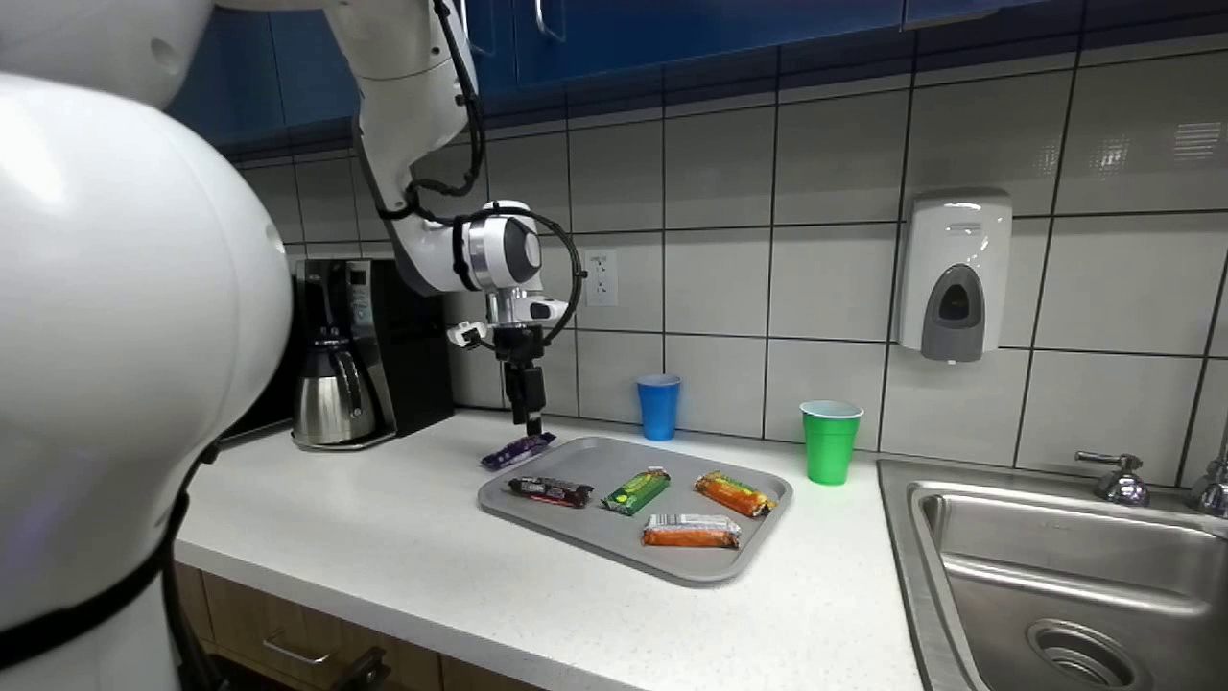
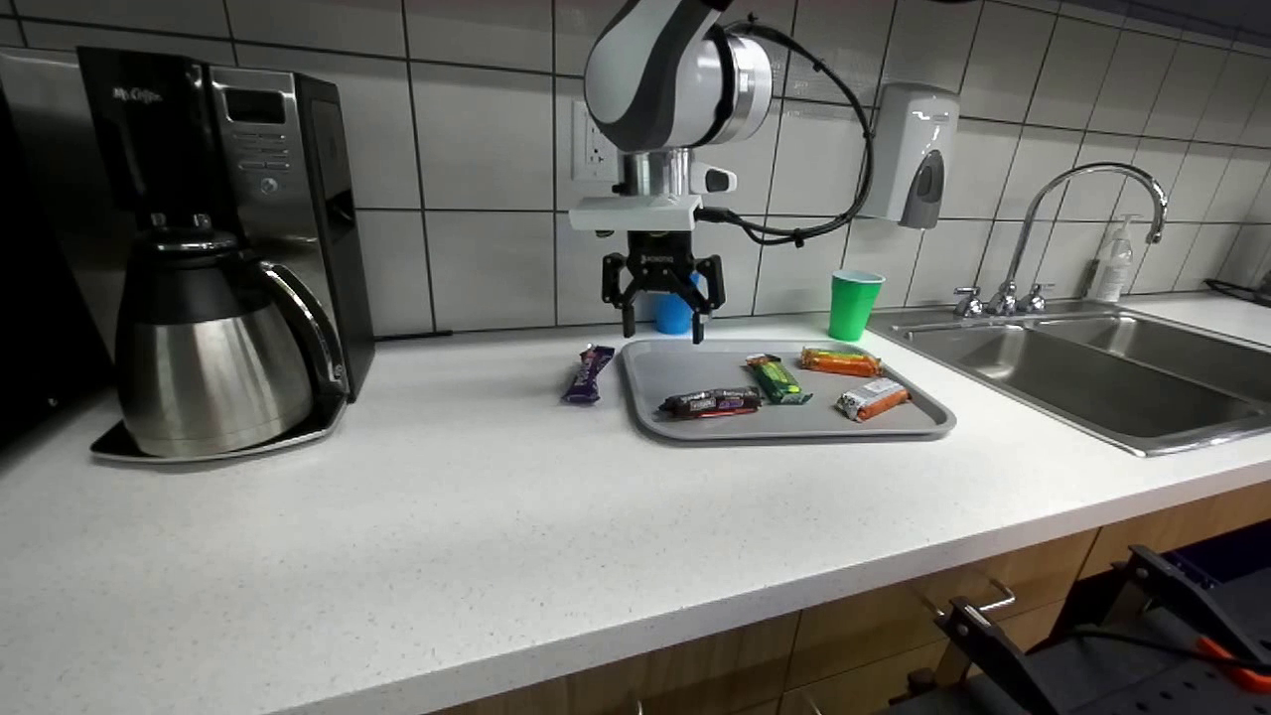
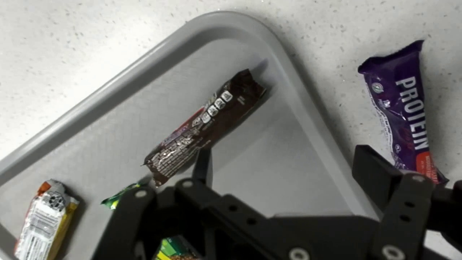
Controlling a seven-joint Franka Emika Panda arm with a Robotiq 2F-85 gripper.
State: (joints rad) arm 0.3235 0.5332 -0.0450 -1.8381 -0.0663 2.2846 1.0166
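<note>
My gripper (image 2: 663, 333) hangs above the back left part of the grey tray (image 1: 576, 528), pointing down with its jaws wide apart. In the wrist view nothing is between the fingertips of the gripper (image 3: 287, 160). A purple protein bar (image 3: 406, 108) lies on the counter just outside the tray, close to one finger (image 3: 375, 173). The other finger (image 3: 205, 164) overlaps the edge of a dark brown bar (image 3: 213, 122) on the tray; contact cannot be told. Also on the tray are a green bar (image 2: 776, 379), an orange bar (image 2: 840, 361) and a white-and-orange bar (image 2: 874, 399).
Behind the tray stand a blue cup (image 1: 658, 408) and a green cup (image 1: 829, 441) by the tiled wall. A coffee maker with a steel carafe (image 2: 213, 367) is at the left. The sink (image 1: 1084, 576) lies to the right, below a soap dispenser (image 1: 956, 274).
</note>
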